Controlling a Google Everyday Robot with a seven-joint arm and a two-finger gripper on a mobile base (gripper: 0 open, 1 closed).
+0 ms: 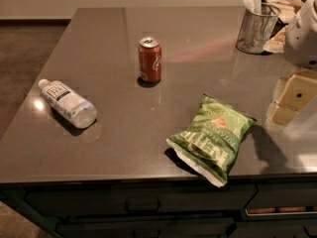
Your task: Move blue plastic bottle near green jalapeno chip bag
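The blue plastic bottle (67, 103) lies on its side at the left of the grey counter (124, 148), white cap pointing to the far left. The green jalapeno chip bag (213, 136) lies crinkled near the counter's front edge, right of centre. My gripper (290, 103) hovers over the right side of the counter, just right of the bag and far from the bottle. Its cream fingers (297, 90) stand apart and hold nothing. The white arm (303, 33) reaches in from the upper right.
An orange-red soda can (150, 59) stands upright at mid-counter between bottle and bag, further back. A wire mesh cup (256, 29) with napkins stands at the back right. The counter's left edge drops to the floor; drawers sit below the front edge.
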